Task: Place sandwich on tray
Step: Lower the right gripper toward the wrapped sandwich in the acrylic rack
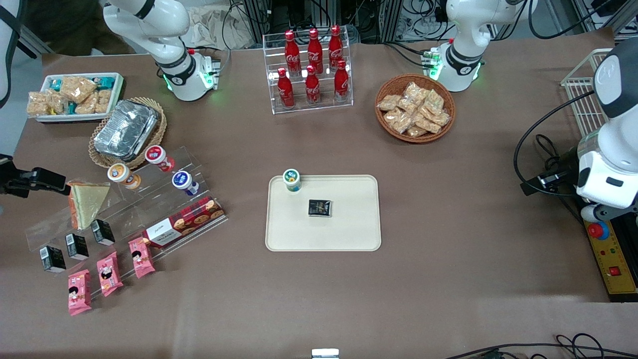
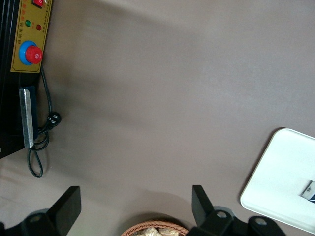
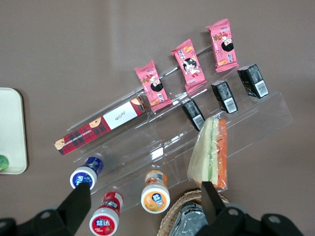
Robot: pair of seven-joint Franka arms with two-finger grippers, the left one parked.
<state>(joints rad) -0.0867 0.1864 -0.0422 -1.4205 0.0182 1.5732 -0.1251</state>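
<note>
Front view looks steeply down on the whole bench (image 1: pixel 448 249); both wrist views look down close, sharing the tray (image 1: pixel 349 234) corner.

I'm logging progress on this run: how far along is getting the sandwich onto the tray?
Barely started. Nothing of the move is done: the sandwich sits on the clear stepped stand, toward the working arm's end of the table. In hand: the gripper hangs open above the stand, one finger near the sandwich, not gripping. Left: grasp, lift, carry to the tray, which holds only a small cup and a dark packet.
</note>
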